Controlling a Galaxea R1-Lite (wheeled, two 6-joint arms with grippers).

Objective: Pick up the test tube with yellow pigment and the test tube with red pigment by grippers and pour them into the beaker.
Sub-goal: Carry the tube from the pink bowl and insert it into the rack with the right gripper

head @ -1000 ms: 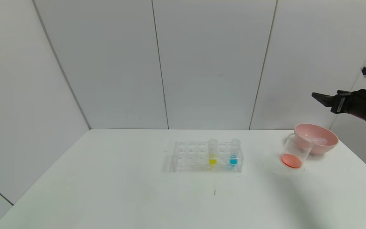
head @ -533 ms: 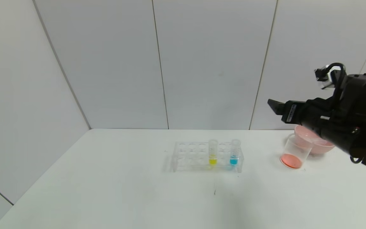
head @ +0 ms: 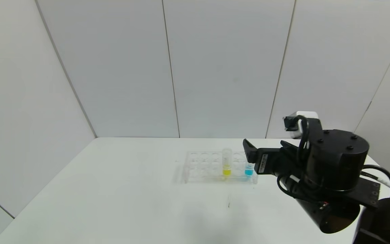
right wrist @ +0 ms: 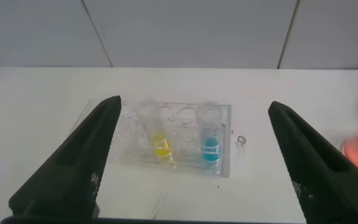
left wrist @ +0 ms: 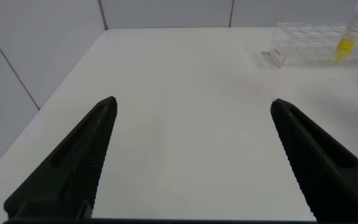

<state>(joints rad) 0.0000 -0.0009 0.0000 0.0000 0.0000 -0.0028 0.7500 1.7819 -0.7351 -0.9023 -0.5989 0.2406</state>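
Now: right gripper (right wrist: pixel 194 162) fingers spread wide, empty, above the counter (head: pixel 113 189). Test tube with yellow pigment (head: pixel 226 162) upright in rack (head: pixel 201 166), at the gripper's 9 o'clock. Left gripper (left wrist: pixel 194 155) wide open, empty.

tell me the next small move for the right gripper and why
Probably ease the right gripper forward and down toward the test tube with yellow pigment. Its jaws are open and empty, short of the rack, where that tube stands upright beside the blue tube.
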